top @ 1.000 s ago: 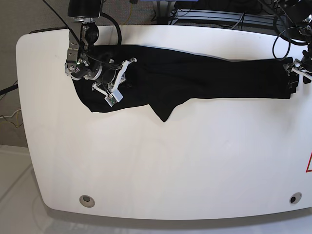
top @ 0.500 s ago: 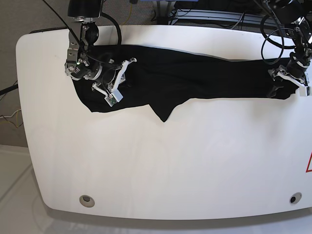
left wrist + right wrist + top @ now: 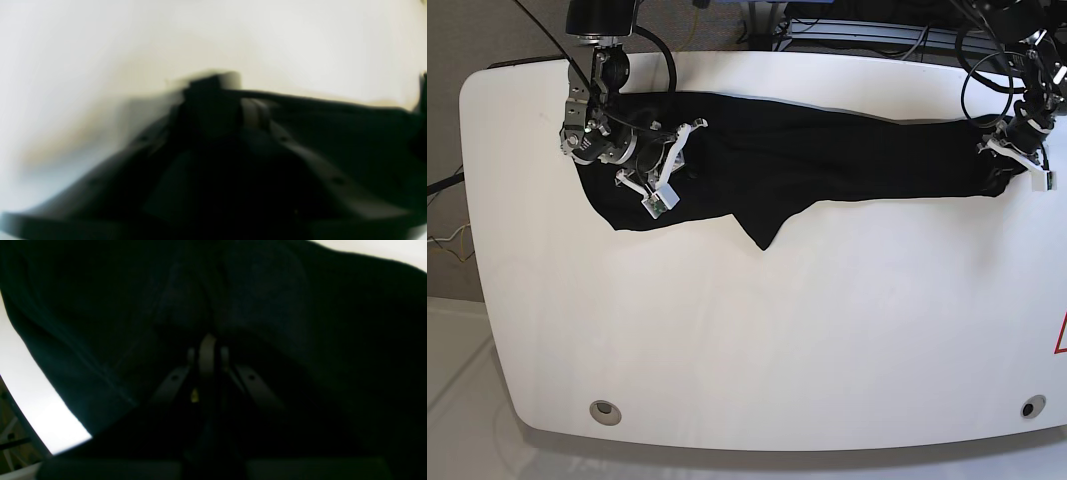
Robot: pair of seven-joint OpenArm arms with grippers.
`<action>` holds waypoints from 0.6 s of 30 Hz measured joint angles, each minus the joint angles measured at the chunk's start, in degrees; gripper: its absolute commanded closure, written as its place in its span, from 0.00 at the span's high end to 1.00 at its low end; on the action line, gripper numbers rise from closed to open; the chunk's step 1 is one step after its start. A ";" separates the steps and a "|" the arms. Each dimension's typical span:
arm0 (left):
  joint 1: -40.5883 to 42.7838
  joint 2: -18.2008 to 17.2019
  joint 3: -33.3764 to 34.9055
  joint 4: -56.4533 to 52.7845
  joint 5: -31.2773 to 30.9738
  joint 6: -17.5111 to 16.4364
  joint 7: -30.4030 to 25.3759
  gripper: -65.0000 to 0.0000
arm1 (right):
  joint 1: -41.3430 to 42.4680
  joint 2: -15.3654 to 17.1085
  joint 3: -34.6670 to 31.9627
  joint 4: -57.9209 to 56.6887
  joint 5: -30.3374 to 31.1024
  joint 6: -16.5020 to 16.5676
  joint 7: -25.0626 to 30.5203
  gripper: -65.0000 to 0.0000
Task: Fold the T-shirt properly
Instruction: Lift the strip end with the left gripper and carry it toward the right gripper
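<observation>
Black T-shirt lies stretched across the worktop. Left end effector is closing on its far end; right end effector stays clamped, so lifting can soon begin.

The base view is bright and evenly lit from above; the glossy white tabletop shows soft glare, shadows are faint, and its edges bow with lens distortion. The plain black soft cloth T-shirt reads as a nearly detail-free dark mass there. The left wrist view is heavily blurred and out of focus, pale above, murky below. The right wrist view is very dim, almost all black, with bright patches at lower left and upper right.
</observation>
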 measured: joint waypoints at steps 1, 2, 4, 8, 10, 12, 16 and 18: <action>0.07 0.24 0.00 0.00 -0.31 0.00 0.00 0.03 | 0.00 0.02 -0.02 0.00 0.00 0.00 0.02 0.00; 0.07 0.28 0.00 0.00 -0.44 0.00 0.02 0.07 | 0.02 0.00 0.00 -0.02 0.00 0.00 0.02 0.00; 0.04 0.33 0.00 0.00 -0.46 -0.11 0.07 0.06 | 0.02 0.00 0.00 0.00 -0.02 0.00 -0.04 0.00; -0.02 0.35 -0.35 0.00 -0.50 -0.13 0.63 0.04 | 0.02 0.00 0.00 0.00 0.00 0.00 -0.04 0.00; -0.13 0.52 -1.09 0.15 -0.57 -0.33 1.25 0.04 | 0.02 0.00 0.00 0.00 0.00 0.00 -0.02 0.00; -0.13 0.72 -1.64 1.33 -0.39 -0.39 2.91 0.04 | 0.02 0.00 -0.02 0.00 -0.02 0.00 -0.04 0.00; 0.07 2.05 -2.01 6.60 1.62 0.57 8.83 0.04 | 0.02 0.00 -0.02 0.00 -0.02 0.00 -0.04 0.00; 0.09 3.23 -2.05 9.75 2.97 1.27 10.93 0.04 | 0.02 0.00 0.02 0.00 0.00 0.00 0.00 0.00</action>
